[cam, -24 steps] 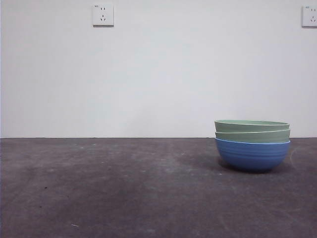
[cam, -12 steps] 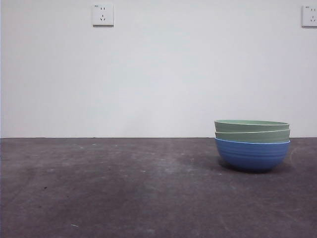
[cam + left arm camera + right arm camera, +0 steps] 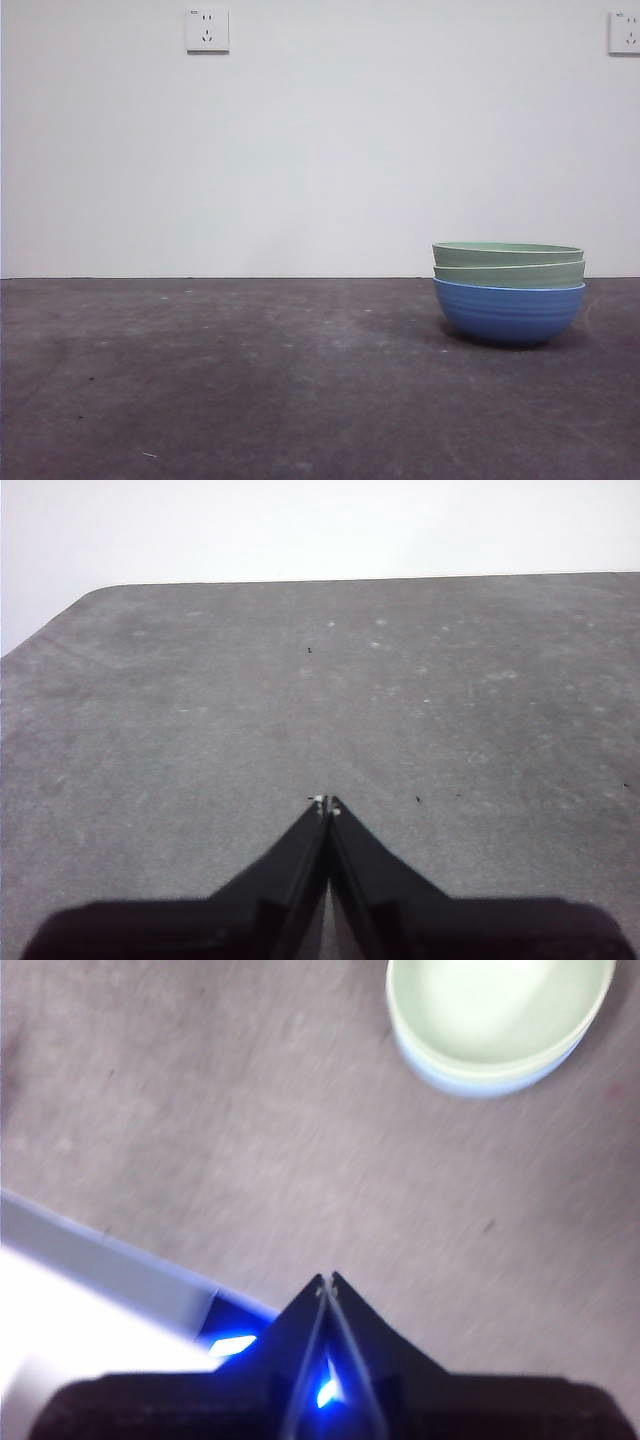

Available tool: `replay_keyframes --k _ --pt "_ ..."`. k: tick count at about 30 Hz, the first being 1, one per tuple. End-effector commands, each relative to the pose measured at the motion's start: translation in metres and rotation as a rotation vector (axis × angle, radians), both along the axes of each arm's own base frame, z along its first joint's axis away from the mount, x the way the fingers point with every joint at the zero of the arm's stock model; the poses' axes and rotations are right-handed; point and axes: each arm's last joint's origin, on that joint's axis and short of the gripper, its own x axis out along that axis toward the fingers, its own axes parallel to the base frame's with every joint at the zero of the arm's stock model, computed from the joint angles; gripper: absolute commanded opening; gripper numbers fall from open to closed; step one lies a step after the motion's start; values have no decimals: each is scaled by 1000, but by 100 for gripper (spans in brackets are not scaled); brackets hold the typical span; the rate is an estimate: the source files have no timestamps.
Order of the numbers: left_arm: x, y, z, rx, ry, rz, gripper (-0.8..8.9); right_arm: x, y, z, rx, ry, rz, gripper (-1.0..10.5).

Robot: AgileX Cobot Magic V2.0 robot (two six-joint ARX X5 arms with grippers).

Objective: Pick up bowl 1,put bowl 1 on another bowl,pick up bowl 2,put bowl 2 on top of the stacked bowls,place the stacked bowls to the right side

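Three bowls stand nested on the right side of the table as the stacked bowls (image 3: 509, 292): the blue ridged bowl (image 3: 509, 314) at the bottom and two pale green bowls (image 3: 509, 263) inside it. From above, the right wrist view shows the stack (image 3: 495, 1020) well away from my right gripper (image 3: 327, 1279), which is shut and holds nothing. My left gripper (image 3: 327, 803) is shut over bare table with no bowl near it. Neither arm appears in the front view.
The dark grey table (image 3: 250, 380) stretches left of the stack. A white wall with two sockets (image 3: 207, 30) stands behind. A pale edge and a blue light (image 3: 230, 1345) show near the right gripper.
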Motion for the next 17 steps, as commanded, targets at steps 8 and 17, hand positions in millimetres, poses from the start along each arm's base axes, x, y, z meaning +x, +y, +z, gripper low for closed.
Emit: replay_keyframes --k 8,17 --pt "1 1 -5 -10 10 10 -3 -32 -31 18 111 -636 -125 3" --pt "1 1 -5 -10 10 10 -3 -35 -40 -89 117 -899 -199 3"
